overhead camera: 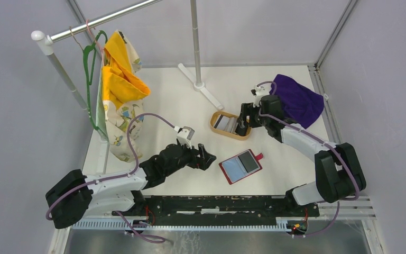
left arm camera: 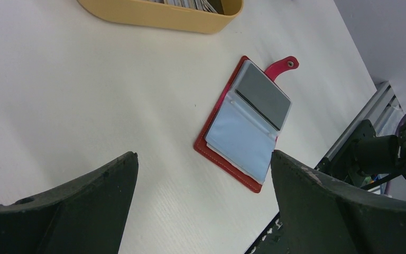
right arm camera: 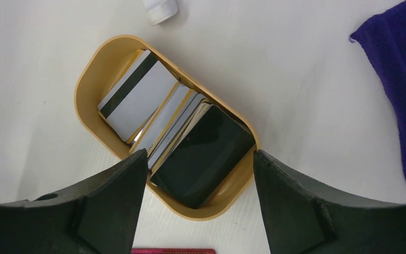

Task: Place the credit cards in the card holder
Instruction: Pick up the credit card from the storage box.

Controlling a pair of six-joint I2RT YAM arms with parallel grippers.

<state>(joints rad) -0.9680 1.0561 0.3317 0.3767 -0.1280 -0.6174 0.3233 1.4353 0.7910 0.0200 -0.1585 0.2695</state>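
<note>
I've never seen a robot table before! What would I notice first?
Probably the red card holder, lying open on the white table near the front. Behind it, the right hand hangs open over a tan tray full of cards. A bright yellow cloth hangs at the back left.

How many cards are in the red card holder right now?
2. A dark card lies in the pocket beside the snap tab; a pale blue card fills the other pocket. Others may be hidden underneath.
</note>
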